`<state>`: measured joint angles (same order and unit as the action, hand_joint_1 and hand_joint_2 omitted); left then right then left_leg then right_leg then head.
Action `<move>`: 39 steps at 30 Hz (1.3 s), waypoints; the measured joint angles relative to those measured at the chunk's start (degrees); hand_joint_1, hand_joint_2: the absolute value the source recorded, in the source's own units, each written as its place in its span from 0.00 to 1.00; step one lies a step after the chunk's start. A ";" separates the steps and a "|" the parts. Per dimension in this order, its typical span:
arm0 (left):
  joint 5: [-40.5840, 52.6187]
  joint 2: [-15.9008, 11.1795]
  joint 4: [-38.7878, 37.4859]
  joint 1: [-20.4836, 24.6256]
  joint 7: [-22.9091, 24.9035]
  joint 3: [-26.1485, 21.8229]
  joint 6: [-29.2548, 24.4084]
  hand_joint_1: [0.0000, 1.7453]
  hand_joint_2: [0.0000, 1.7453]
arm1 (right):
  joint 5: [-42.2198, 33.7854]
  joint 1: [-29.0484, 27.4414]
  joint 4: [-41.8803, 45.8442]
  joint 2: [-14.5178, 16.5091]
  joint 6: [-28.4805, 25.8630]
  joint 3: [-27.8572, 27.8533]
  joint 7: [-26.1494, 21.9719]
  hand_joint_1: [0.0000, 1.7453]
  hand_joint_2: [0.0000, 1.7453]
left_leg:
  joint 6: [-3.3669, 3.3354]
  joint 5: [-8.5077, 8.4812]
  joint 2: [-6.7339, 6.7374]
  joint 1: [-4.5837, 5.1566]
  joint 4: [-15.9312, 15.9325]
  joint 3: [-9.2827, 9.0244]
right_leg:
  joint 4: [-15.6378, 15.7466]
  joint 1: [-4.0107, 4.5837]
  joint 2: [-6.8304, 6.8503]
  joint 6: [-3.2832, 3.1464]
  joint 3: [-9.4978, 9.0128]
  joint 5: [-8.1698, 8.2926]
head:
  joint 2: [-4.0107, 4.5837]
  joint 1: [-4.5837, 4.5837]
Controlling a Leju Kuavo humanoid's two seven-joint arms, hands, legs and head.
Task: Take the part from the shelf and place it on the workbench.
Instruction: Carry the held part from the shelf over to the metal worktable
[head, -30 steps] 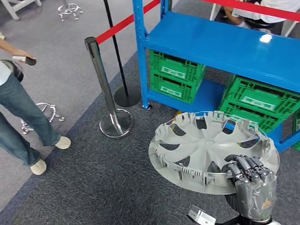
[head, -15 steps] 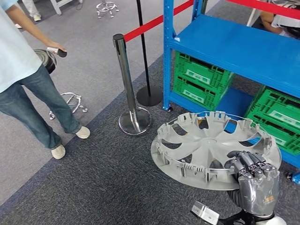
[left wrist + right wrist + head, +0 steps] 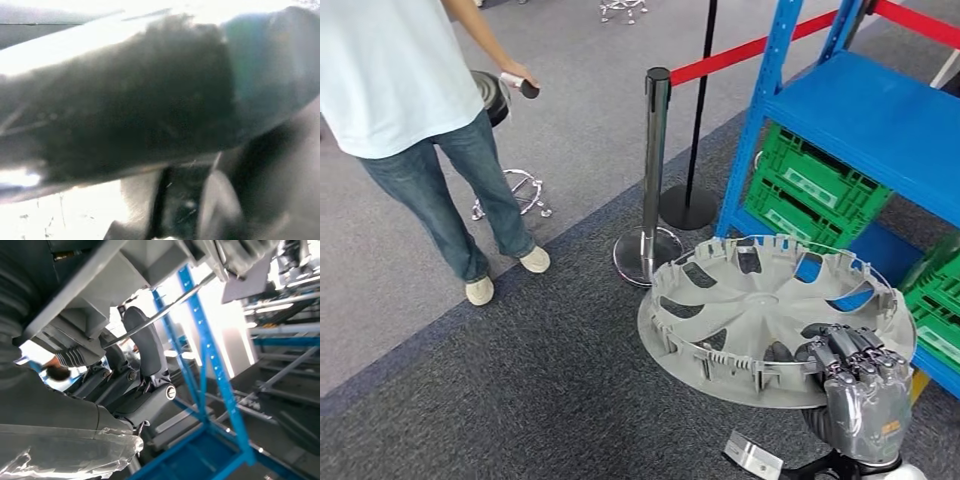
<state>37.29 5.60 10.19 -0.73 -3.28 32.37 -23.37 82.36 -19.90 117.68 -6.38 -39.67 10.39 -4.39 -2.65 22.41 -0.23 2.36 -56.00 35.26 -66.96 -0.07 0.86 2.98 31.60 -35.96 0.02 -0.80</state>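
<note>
The whole head view has shifted since the earlier frame, which indicates camera movement: the stanchion post [image 3: 653,170], the blue shelf [image 3: 863,120] and the person [image 3: 410,110] now sit further to the right in the picture, while the part keeps its place relative to the arm. Nearest the robot, the right robot hand [image 3: 862,385] grips the near rim of the part [image 3: 765,315], a grey wheel cover held roughly level above the dark carpet [image 3: 531,390], ribbed inner face up, fingers [image 3: 848,350] curled over the edge. The state of the left robot hand cannot be told; its wrist view is blurred. Beyond the part stand green crates [image 3: 818,185] on the lower shelf level.
</note>
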 joint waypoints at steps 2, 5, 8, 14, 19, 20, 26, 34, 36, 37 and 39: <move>0.08 0.13 0.00 0.13 -0.14 0.04 -0.01 0.00 0.00 | 0.01 -0.28 0.02 0.04 0.00 -0.03 0.02 1.00 1.00 | -0.17 0.10 -1.52 -0.06 -0.03 -0.13 | -7.15 -0.01 -0.83 0.30 4.44 -1.91 | 0.00 0.12; 0.08 0.18 0.00 0.08 -0.34 0.04 -0.05 0.00 0.00 | -0.04 -0.60 0.03 0.04 0.00 -0.05 0.08 1.00 1.00 | 0.05 0.35 -4.01 -0.37 -0.29 -0.62 | -3.71 -0.39 -1.36 1.02 4.72 3.11 | 0.00 0.13; 0.10 0.16 -0.01 0.22 -0.44 0.03 -0.24 0.00 0.00 | -0.13 -0.66 0.13 0.10 -0.01 -0.08 0.08 1.00 1.00 | 0.87 0.81 -6.26 -0.62 -1.44 -0.37 | 5.89 -1.20 -4.83 1.26 0.92 7.50 | 0.00 0.15; 0.32 0.09 -0.09 0.02 -0.51 0.04 -0.79 0.00 0.00 | -0.25 -0.82 0.34 0.35 0.00 -0.20 0.05 1.00 1.00 | 2.76 2.83 -3.73 -0.61 -5.62 2.48 | 7.39 -1.26 -2.51 -1.34 -0.21 7.62 | 0.00 -0.50; 0.38 0.24 -0.09 0.12 -0.62 0.04 -0.98 0.00 0.00 | -0.36 -1.18 0.46 0.58 0.00 -0.44 -0.14 1.00 1.00 | 4.03 6.32 -0.42 -1.80 -17.30 8.64 | 7.42 -1.18 1.43 -1.82 -0.63 7.07 | 0.00 -0.96; 0.39 0.24 -0.09 0.12 -0.63 0.04 -0.98 0.00 0.00 | -0.41 -1.19 0.50 0.66 0.00 -0.45 -0.22 1.00 1.00 | 4.04 4.59 -0.07 -1.92 -14.76 7.32 | 7.43 -1.19 2.14 -1.75 -0.84 6.91 | 0.00 -0.96; 0.52 0.30 -0.09 0.02 -0.65 0.16 -0.96 0.00 0.00 | -0.71 -1.16 0.86 1.13 0.00 -0.68 -0.68 1.00 1.00 | 2.49 1.11 3.10 -1.08 -1.97 0.63 | 8.18 -0.69 5.50 -0.01 -2.13 5.66 | 0.00 -0.80; 0.79 0.41 -0.09 0.12 -0.69 0.45 -0.81 0.00 0.00 | -1.13 -1.25 0.87 1.38 0.00 -1.06 -1.68 1.00 1.00 | 0.57 1.30 -2.57 -1.35 -1.14 -0.62 | -8.29 -0.81 -0.78 0.53 7.09 0.10 | 0.00 0.08; 1.00 0.42 -0.09 0.10 -0.69 0.54 -0.75 0.00 0.00 | -1.31 -1.26 0.87 1.58 0.00 -1.27 -2.22 1.00 1.00 | 0.77 1.54 -4.27 -1.41 -1.19 -1.14 | -2.20 -0.96 -1.62 0.54 5.26 4.93 | 0.00 0.09; 1.09 0.40 -0.09 0.15 -0.69 0.62 -0.70 0.00 0.00 | -1.43 -1.23 0.87 1.74 0.00 -1.42 -2.51 1.00 1.00 | 0.99 1.70 -5.08 -1.35 -1.34 -1.31 | 1.73 -1.20 -3.14 0.59 3.78 6.96 | 0.00 0.15; 1.24 0.35 -0.09 0.28 -0.69 0.79 -0.56 0.00 0.00 | -1.62 -1.22 0.91 2.08 -0.01 -1.79 -2.95 1.00 1.00 | 1.51 1.84 -6.46 -1.32 -1.67 -1.07 | 6.62 -1.64 -5.73 0.49 1.64 8.61 | 0.00 0.20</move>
<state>38.53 5.95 10.09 -0.45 -3.98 33.16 -23.93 80.74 -21.13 118.60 -4.31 -39.68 8.60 -7.34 -1.14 24.25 -6.68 1.04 -57.67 34.19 -60.34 -1.71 -4.87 3.47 33.24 -27.35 0.02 -0.60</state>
